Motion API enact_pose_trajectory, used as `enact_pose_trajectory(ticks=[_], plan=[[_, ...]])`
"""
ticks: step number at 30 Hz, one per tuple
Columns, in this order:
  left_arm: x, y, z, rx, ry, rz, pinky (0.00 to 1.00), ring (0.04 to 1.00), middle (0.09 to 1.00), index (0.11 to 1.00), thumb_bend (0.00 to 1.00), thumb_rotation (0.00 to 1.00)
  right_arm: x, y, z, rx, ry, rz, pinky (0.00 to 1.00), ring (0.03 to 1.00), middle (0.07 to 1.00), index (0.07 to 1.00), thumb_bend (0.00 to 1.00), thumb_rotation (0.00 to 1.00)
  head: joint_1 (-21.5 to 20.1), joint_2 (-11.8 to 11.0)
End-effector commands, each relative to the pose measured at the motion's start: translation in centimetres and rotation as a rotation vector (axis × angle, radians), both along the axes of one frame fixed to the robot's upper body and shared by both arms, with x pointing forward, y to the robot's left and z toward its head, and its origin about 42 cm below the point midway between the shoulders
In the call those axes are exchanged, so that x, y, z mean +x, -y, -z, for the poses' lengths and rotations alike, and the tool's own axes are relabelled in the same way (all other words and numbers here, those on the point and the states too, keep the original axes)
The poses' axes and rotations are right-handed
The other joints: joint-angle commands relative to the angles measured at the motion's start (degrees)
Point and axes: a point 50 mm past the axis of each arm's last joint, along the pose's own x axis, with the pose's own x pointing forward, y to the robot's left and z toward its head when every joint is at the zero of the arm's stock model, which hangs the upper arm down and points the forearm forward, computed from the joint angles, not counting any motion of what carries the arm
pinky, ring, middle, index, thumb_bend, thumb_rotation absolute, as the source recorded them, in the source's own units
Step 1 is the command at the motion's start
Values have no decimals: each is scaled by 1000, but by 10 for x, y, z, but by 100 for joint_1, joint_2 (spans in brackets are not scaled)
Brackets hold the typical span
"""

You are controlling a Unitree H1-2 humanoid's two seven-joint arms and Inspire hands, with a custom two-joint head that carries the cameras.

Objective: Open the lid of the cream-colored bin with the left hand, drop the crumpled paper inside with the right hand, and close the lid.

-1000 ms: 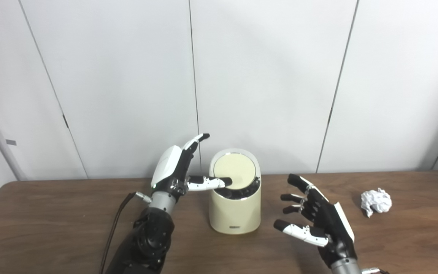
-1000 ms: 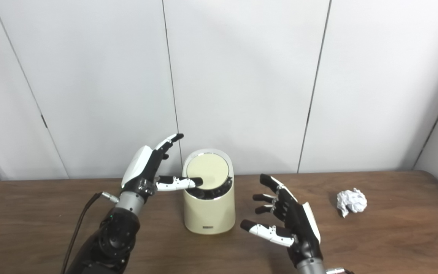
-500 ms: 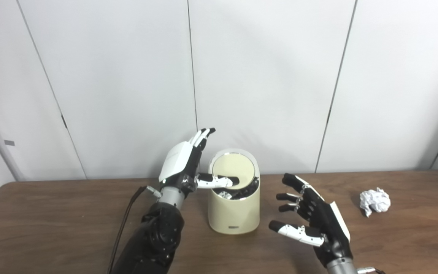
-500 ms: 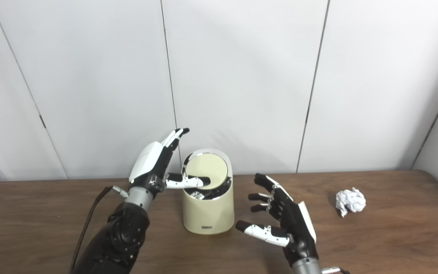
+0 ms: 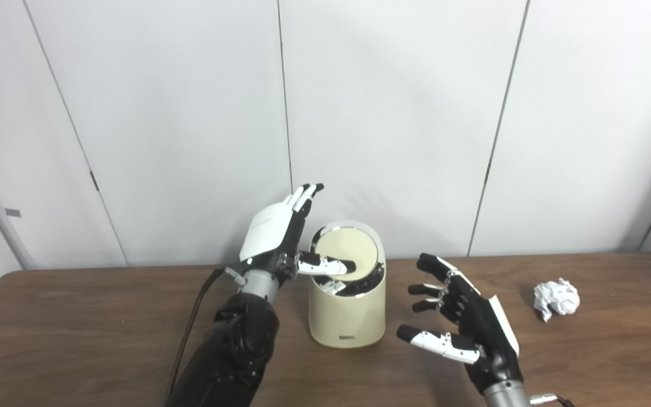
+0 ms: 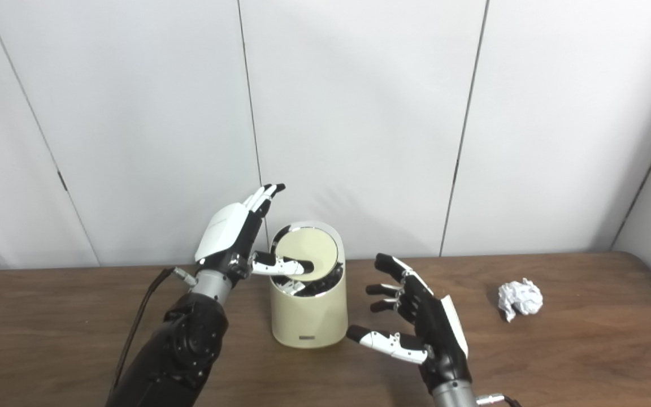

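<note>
A cream-colored cylindrical plastic bin [image 5: 348, 308] stands upright on the dark brown wooden surface [image 5: 77, 322], its long axis vertical, a little left of the middle of the scene. Its round cream lid [image 5: 345, 254] is shut, its face turned toward the camera, and a shiny dark rim mirroring the pale hand shows beneath the lid's front edge.

The left hand [image 5: 277, 240] is raised just beside the bin's left side, its white back toward the camera, its fingers [image 5: 304, 196] straight, close together and pointing up and slightly right. Its thumb [image 5: 325, 264] reaches sideways across the lid's lower part and touches it; the hand grips nothing.

The right hand [image 6: 427, 328] hovers above the surface just to the right of the bin, palm turned toward it, with fingers spread apart and empty, the black tips pointing left toward the bin's wall without touching it.

A crumpled ball of white paper [image 5: 556, 298] lies on the surface well to the right, apart from the right hand and from the bin. Pale wall panels [image 5: 393, 113] with thin vertical seams stand behind the surface.
</note>
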Motion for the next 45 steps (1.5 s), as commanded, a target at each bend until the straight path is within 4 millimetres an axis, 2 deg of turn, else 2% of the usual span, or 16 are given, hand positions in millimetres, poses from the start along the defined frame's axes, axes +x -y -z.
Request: enact_pose_trajectory(ticks=[1,10,21,28,35,45], plan=[[5,4,-35,19,104,3,926,973,989,1000,973,228,2,-5,-21,1,76,-8,561,689,843,822,785,204,-7,7],[7,4,-33,87,104,1,882,953,982,1000,980,196,3,-4,-21,29,78,-5,565,687,832,811,800,181,11,66],[7,5,-25,158,71,-4,891,972,1000,1000,999,155,4,-3,-24,38,91,-11,558,687,842,814,785,159,28,144],[8,9,-10,259,73,-11,853,962,1000,1000,1000,136,5,-1,-25,46,105,-20,572,690,851,818,778,168,20,180],[4,11,14,345,69,-14,800,965,1000,1000,1000,64,4,2,-27,31,115,-14,555,688,848,816,779,187,8,213],[2,11,28,407,66,-10,790,965,1000,1000,1000,57,4,2,-28,31,118,-13,551,688,848,816,786,190,11,238]])
